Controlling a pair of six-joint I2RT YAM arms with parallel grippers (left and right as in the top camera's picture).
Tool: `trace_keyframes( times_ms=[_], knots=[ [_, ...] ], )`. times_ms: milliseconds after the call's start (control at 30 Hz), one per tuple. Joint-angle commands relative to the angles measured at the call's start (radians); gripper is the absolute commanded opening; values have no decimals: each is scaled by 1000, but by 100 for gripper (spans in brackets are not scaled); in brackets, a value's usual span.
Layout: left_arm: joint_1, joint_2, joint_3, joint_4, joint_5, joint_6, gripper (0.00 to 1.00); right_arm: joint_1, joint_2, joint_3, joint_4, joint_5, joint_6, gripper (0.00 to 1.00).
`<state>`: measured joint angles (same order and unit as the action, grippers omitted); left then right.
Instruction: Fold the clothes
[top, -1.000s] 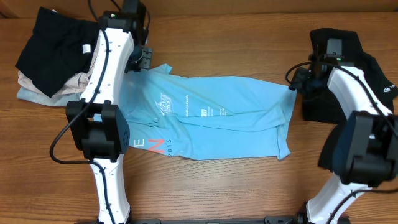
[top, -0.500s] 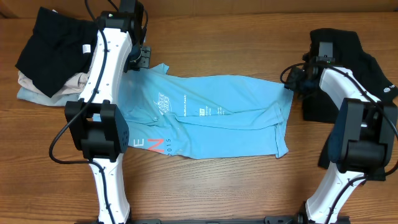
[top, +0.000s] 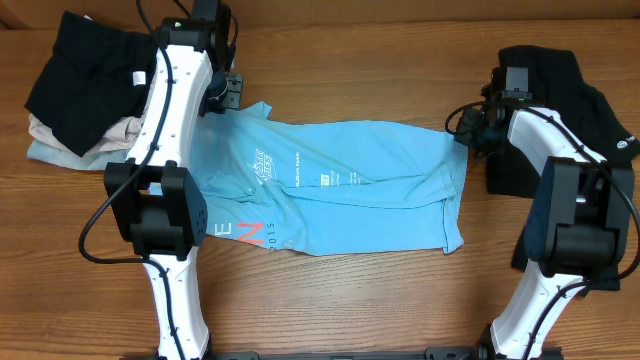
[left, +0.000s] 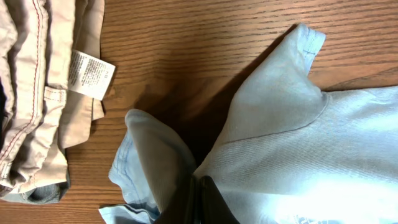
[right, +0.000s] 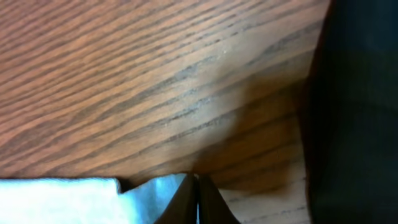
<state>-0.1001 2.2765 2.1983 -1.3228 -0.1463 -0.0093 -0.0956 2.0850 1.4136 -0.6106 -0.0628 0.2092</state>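
Light-blue T-shirt (top: 340, 185) stretched across the table (top: 350, 60) with its left end held up, apparently already narrowed by a lengthwise fold; left claw (top: 232, 97) and right claw (top: 465, 135) each clamped on opposite far corners. Crosswise folds seemingly remain

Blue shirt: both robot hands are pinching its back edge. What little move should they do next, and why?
Probably lift both ends a little and draw that far edge toward the near edge. The left gripper and right gripper are each shut on a far corner of the light-blue T-shirt, which lies spread across the table but for its raised left end.
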Motion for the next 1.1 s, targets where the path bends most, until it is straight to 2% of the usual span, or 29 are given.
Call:
trace_keyframes(
  times_ms=[0,267,533,600,733,900,1067],
  knots=[
    [-1,-1,19,3,9,-16,4,2,6,-1,15,27,-1,4],
    [2,-1,39,-28,-7,-13,4,2,-24,123,-127,6,-31,4],
    [2,-1,181,-160,-5,-14,4,2,-174,277,-455,-109,-84,4],
    [2,-1,219,-241,21,-18,4,2,-210,277,-563,-127,-84,4],
    [2,-1,219,-367,43,-57,4,3,-250,276,-677,-142,-84,4],
    [2,-3,215,-367,97,-76,4,3,-325,251,-734,-141,-84,4],
    [1,-23,125,-367,103,-93,4,3,-416,68,-697,-141,-84,4]
  ],
)
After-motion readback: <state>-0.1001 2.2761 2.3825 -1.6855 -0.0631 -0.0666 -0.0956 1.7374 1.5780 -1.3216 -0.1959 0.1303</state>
